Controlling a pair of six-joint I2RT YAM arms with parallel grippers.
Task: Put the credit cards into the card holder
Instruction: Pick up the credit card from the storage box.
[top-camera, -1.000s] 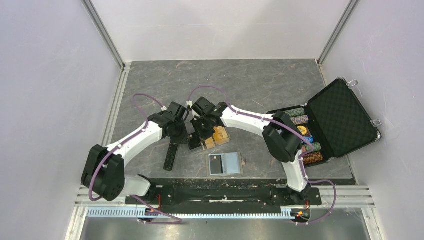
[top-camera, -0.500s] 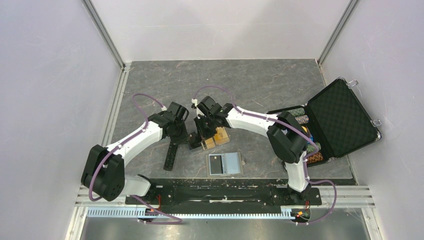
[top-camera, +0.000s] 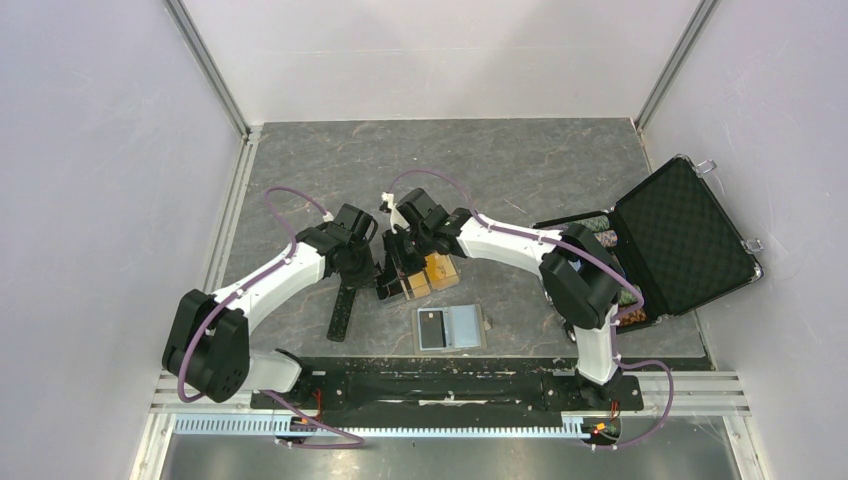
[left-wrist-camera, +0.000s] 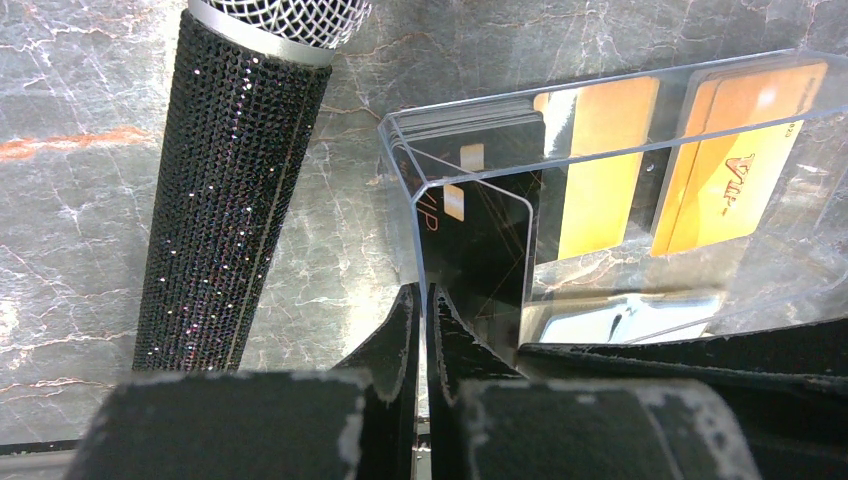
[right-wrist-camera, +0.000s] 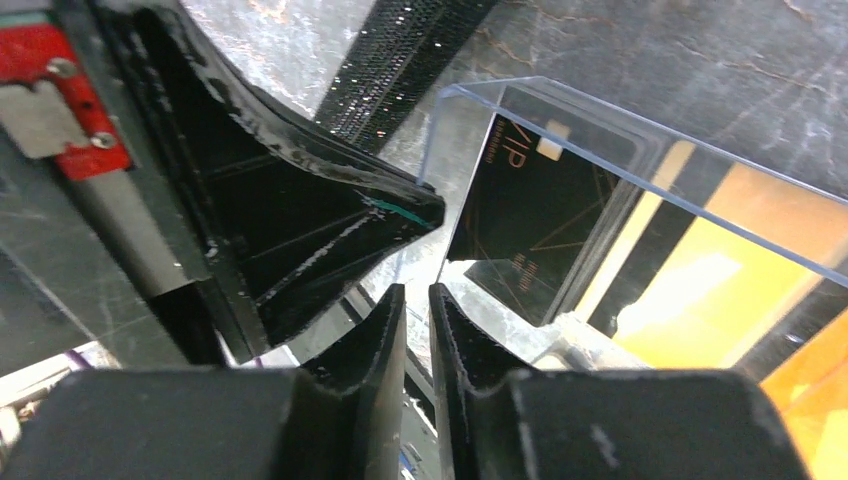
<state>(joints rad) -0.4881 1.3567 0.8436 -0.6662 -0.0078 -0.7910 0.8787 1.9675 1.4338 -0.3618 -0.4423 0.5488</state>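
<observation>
Since 1 second ago my right gripper (right-wrist-camera: 412, 305) has slid toward 9 o'clock, fingers barely parted, grip unclear; my left gripper (left-wrist-camera: 421, 305) pinches the 9 o'clock edge of the clear box (left-wrist-camera: 610, 190).

Black credit card (left-wrist-camera: 480, 250): gold "VIP" lettering is showing near one corner, and in the right wrist view finer print is running across its face, too small to read. Orange-gold credit card (left-wrist-camera: 740, 150): dark "VIP" is showing on its face.

Evenly bright; near foreground blurs, glare seemingly streaks the clear box (left-wrist-camera: 610, 170).
</observation>
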